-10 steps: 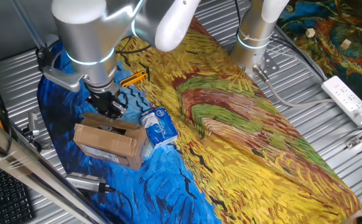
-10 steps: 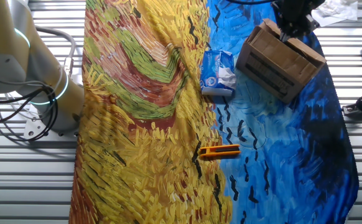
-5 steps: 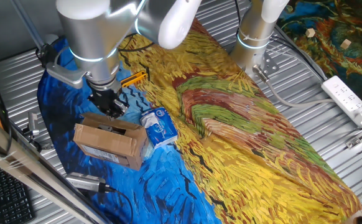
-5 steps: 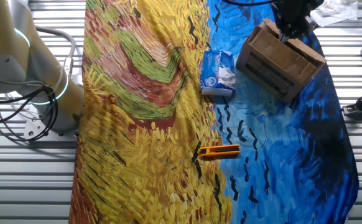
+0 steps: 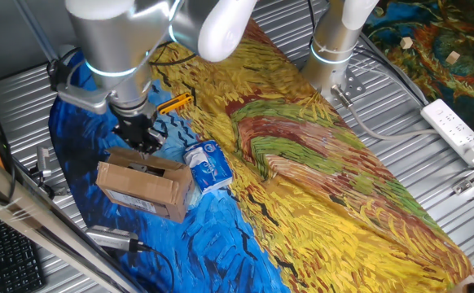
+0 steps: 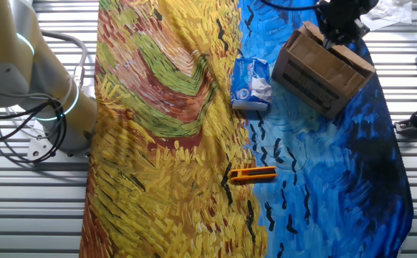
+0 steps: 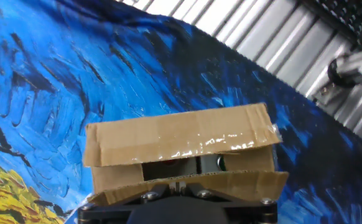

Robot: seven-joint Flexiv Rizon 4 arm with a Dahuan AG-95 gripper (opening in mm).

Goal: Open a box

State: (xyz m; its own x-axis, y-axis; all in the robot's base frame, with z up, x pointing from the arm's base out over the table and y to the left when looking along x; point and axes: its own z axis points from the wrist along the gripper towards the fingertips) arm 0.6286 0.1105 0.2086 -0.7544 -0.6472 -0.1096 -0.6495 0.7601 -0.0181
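Small brown corrugated cardboard box [image 5: 143, 183] sits lower left of one fixed view, on the blue part of the painted cloth [image 5: 318, 203], w/ a blue-and-white soft packet [image 5: 207, 165] just beside it. Black two-finger gripper [image 5: 142, 140] is right at the box's top far edge, upper right in the other view [image 6: 335, 36]. Hand view: one taped flap [image 7: 181, 142] raised a bit, dark gap under it. Fingers are closed, can't tell if they're pinching anything

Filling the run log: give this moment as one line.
step: opening flaps | gripper: at top of brown corrugated cardboard box | far flap: lifted | grip: unclear
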